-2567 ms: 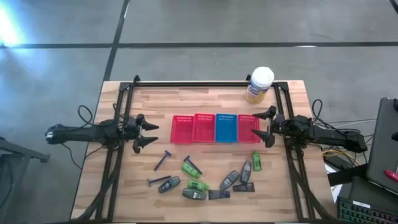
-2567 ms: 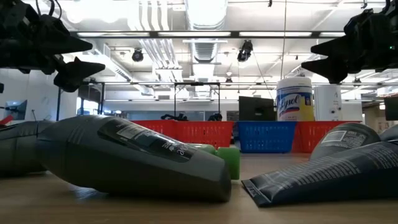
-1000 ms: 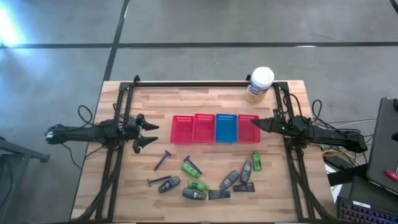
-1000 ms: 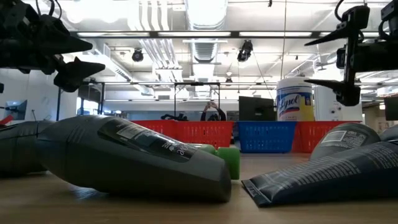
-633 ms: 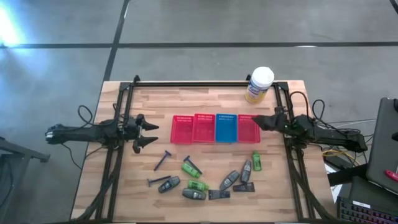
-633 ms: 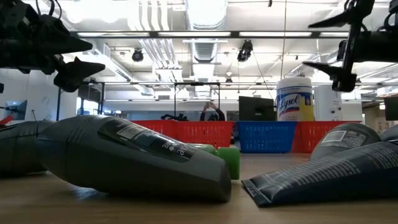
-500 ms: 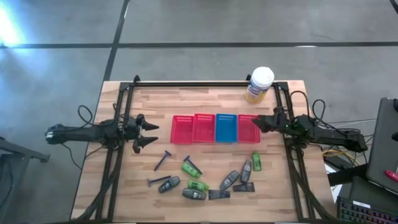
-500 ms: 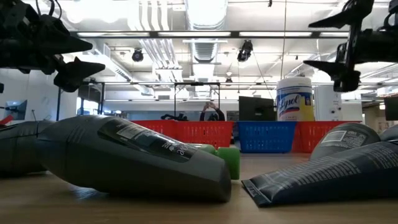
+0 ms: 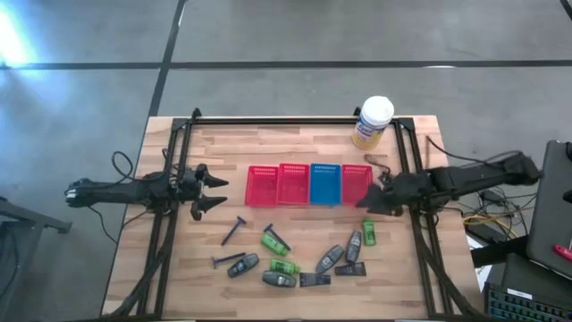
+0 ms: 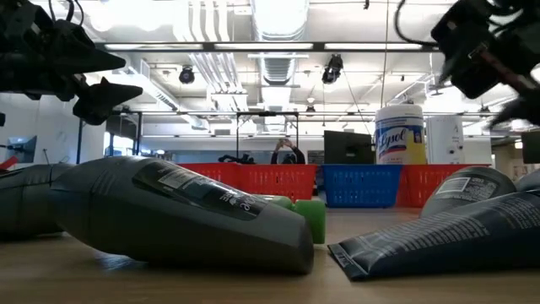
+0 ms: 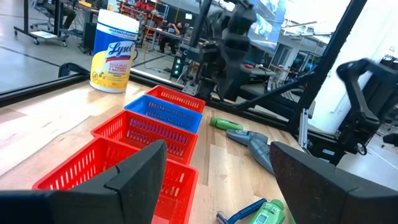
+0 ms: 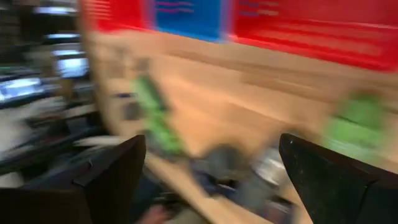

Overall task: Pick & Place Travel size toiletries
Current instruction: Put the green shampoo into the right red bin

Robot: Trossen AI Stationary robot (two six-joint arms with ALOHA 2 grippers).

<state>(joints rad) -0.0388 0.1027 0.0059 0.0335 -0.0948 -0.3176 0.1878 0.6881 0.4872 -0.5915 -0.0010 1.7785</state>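
Observation:
The travel size toiletries lie loose on the near half of the wooden table. They include green bottles [image 9: 274,241] [image 9: 368,234], grey tubes [image 9: 329,259] [image 9: 243,265], blue razors [image 9: 235,231] and flat dark sachets [image 9: 315,280]. My right gripper [image 9: 365,202] hangs open, tipped downward. It is just near of the rightmost red basket [image 9: 356,182] and above the green bottle by the right rail. In its wrist view [image 12: 211,149] the scene is blurred. My left gripper [image 9: 213,192] waits open and level at the table's left, with nothing between its fingers [image 11: 217,158].
Four mesh baskets stand in a row mid-table: two red ones [image 9: 278,184], a blue one [image 9: 324,183] and one more red. A yellow canister with a white lid [image 9: 373,122] stands at the far right corner. Black frame rails [image 9: 170,233] run along both table sides.
My right arm has reached out from the table's right edge and swung toward the near edge. Its gripper has sunk, tipped from level to slanting downward, and rolled. It has stayed open. The left arm and all the toiletries have kept still.

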